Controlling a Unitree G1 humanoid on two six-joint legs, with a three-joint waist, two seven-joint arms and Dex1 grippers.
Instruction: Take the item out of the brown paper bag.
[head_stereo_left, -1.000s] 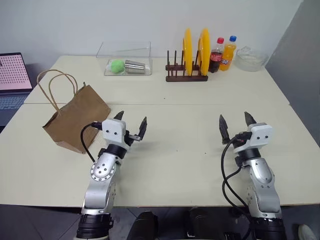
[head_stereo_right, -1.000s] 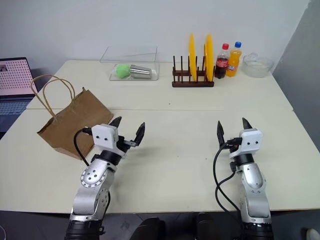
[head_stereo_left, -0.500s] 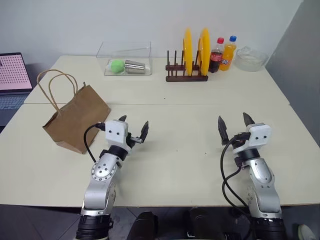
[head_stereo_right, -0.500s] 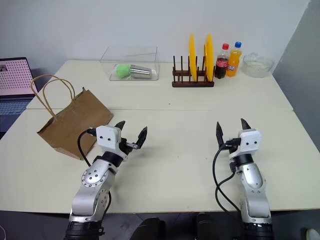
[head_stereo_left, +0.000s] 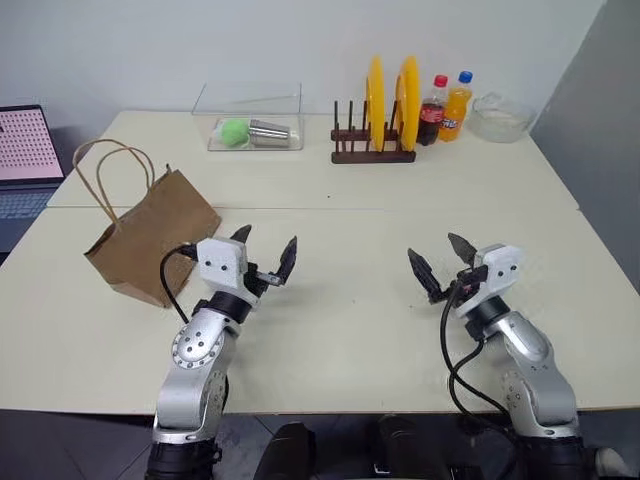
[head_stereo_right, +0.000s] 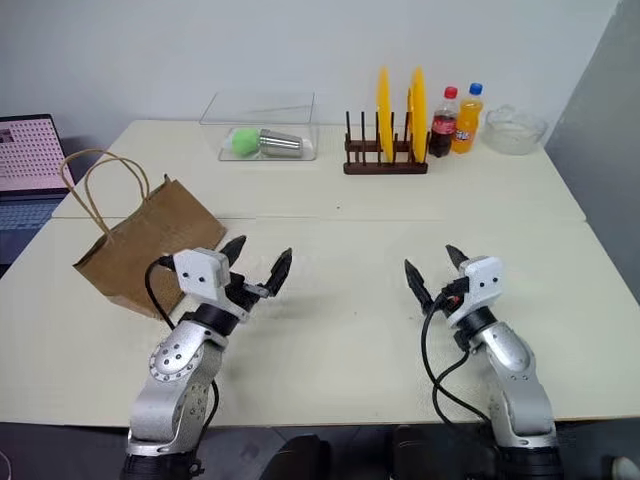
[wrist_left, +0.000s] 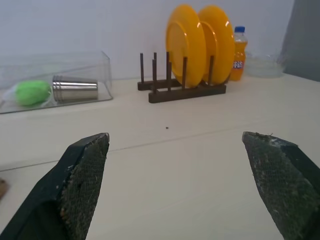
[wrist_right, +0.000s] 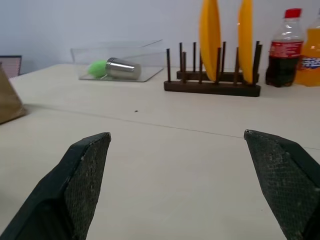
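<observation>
While both jaws stayed spread and empty, swung right gripper (head_stereo_left: 443, 262) leftward toward plain brown kraft paper bag (head_stereo_left: 152, 236), untouched.

brown paper bag (head_stereo_left: 150, 238), tilted, handles up

head stereo pair looking forward and down over the table (head_stereo_left: 330, 330) from the near edge, both wrist views low near the tabletop, facing the far wall, sharing the plate rack (wrist_left: 182, 90) and clear box (wrist_right: 117, 60)
</observation>
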